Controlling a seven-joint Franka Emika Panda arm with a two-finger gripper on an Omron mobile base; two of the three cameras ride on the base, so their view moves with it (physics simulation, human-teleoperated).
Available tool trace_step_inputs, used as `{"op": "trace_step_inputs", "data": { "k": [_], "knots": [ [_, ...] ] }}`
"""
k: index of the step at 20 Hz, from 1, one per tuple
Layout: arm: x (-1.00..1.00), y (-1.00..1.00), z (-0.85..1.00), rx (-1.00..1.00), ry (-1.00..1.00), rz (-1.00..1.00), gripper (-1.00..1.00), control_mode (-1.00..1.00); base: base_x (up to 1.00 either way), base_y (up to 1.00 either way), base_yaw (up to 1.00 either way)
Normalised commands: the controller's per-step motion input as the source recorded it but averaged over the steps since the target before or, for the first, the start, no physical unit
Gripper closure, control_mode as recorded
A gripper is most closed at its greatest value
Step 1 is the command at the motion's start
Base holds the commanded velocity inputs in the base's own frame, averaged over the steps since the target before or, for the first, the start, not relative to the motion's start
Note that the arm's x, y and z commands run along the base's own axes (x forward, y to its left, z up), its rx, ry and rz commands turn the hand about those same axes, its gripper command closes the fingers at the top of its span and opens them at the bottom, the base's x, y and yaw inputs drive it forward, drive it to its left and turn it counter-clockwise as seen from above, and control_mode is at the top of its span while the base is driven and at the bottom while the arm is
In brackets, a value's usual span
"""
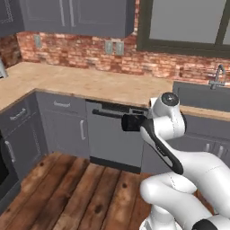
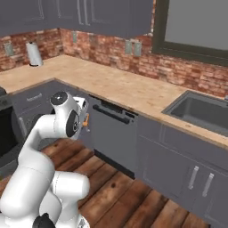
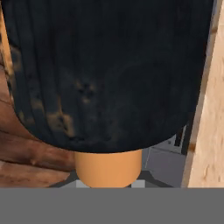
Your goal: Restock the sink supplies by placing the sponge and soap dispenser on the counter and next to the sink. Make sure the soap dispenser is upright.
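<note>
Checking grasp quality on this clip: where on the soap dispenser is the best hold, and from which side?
Hedged: the soap dispenser is best held across its narrow orange-brown neck, coming from the side, so it can be stood upright. The black body looks wide and rounded. The pincer already appears shut on it near the orange end.

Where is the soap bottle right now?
The soap dispenser is in the gripper, seen close up in the hand view. In the right base view it is held in front of the dark cabinets, below the counter edge.

I count one soap dispenser (image 3: 105, 87), one sink (image 2: 202, 111), one faucet (image 1: 217, 76), several wall outlets (image 1: 113, 47).
</note>
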Motion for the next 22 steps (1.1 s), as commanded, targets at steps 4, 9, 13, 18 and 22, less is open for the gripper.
{"op": "trace_step_inputs", "data": {
  "k": [4, 9, 13, 18, 22],
  "knots": [
    [0.0, 0.0, 0.0, 0.0, 0.0, 0.0, 1.0, 1.0, 0.67, 0.0, -0.49],
    [0.0, 0.0, 0.0, 0.0, 0.0, 0.0, 1.0, 1.0, 0.76, 0.0, -0.43],
    [0.0, 0.0, 0.0, 0.0, 0.0, 0.0, 1.0, 1.0, 0.7, 0.0, -0.34],
    [0.0, 0.0, 0.0, 0.0, 0.0, 0.0, 1.0, 1.0, 0.38, -0.21, -0.15],
    [0.0, 0.0, 0.0, 0.0, 0.0, 0.0, 1.0, 1.0, 0.29, -0.36, -0.13]
  ]
}}
